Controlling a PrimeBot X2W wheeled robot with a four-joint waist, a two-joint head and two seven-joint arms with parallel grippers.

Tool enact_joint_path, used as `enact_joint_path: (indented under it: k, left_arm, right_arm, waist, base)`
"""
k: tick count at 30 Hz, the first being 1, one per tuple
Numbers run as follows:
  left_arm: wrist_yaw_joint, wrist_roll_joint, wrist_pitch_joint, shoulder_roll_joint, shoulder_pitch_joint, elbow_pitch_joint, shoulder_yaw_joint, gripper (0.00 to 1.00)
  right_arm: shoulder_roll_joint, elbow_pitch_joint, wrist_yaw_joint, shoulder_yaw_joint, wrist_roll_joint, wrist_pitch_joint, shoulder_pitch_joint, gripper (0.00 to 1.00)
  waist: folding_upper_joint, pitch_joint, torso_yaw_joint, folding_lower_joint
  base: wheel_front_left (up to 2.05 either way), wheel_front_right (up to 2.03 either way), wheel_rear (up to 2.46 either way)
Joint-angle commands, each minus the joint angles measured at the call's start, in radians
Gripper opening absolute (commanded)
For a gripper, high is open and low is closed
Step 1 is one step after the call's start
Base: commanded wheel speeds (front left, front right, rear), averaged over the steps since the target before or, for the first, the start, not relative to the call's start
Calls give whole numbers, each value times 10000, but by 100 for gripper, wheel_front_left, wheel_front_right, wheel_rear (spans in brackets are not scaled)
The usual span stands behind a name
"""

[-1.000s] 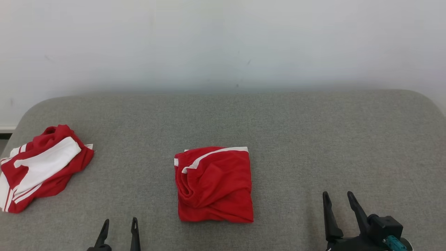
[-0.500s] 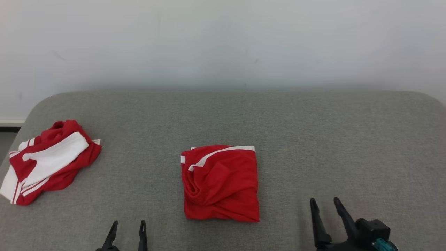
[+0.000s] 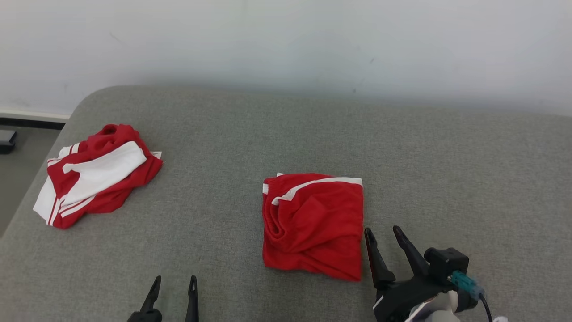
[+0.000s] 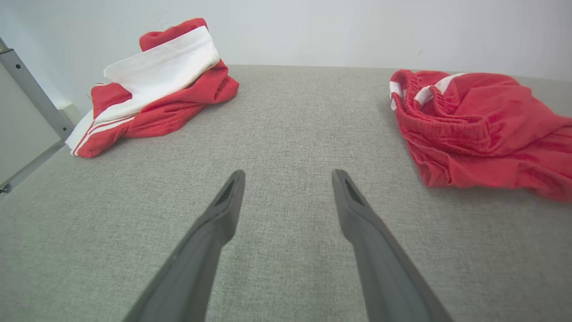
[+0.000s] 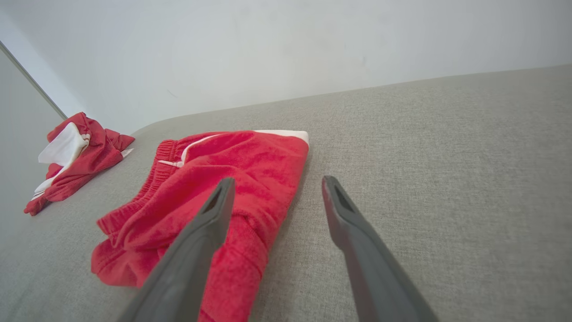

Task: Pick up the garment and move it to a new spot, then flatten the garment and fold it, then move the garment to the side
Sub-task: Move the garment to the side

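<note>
While the folded red garment (image 3: pixel 313 223) is lying at the lower centre of the head view on the grey table (image 3: pixel 447 156), the right pincer (image 3: pixel 382 229) is hovering just beside its right edge, jaws standing fully apart and holding nothing. The left pincer (image 3: pixel 175 278) is sitting at the bottom left, spread wide and empty, well apart from the cloth. A second, crumpled red-and-white garment (image 3: pixel 98 174) is resting at the far left. Judging by its folds, the folded garment is behaving as light, soft, limp cloth, likely sagging open if lifted by one layer. Pinching through all layers at the right edge is looking advisable; the gathered waistband (image 3: pixel 269 214) on its left is offering a thicker hold
</note>
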Motion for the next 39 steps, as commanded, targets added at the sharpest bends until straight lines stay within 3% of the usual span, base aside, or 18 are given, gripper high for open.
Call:
enact_joint_path:
  k: [1, 14, 15, 16, 17, 19, 31, 39]
  left_arm:
    - [15, -14, -33, -10, -113, -46, -50, 100]
    - [251, -285, -33, -8, -459, -67, -510, 100]
    - [259, -305, -33, -8, -458, -85, -528, 100]
    - [258, -310, -33, -10, -447, -91, -549, 100]
    - [277, -317, -33, -10, -453, -87, -576, 100]
    - [300, -330, -33, -8, -487, -84, -613, 100]
    - [249, -304, -33, -10, -461, -102, -543, 100]
    - [101, -320, -33, -8, -232, -224, -520, 100]
  right_arm:
    - [12, 136, -19, 15, 106, 0, -260, 100]
    - [15, 1896, -19, 645, 1296, 0, -1278, 100]
    - [15, 1946, -19, 676, 1350, 2, -1294, 89]
    - [14, 1993, -19, 717, 1414, 2, -1297, 55]
    - [16, 2020, -19, 757, 1454, 2, -1304, 44]
    - [16, 2101, -19, 844, 1572, 2, -1317, 0]
    - [9, 2004, -19, 673, 1494, 2, -1119, 0]
    - [7, 1817, -19, 258, 1113, 0, -701, 0]
  waist:
    - [0, 335, 301, -1]
    - [0, 841, 700, -1]
    - [0, 867, 712, -1]
    - [0, 885, 721, -1]
    - [0, 907, 731, -1]
    - [0, 942, 753, -1]
    - [0, 672, 662, -1]
    - [0, 116, -90, -1]
  base:
    - [0, 0, 0]
    - [0, 0, 0]
    - [0, 0, 0]
    - [0, 0, 0]
    - [0, 0, 0]
    - [0, 0, 0]
    - [0, 0, 0]
    - [0, 0, 0]
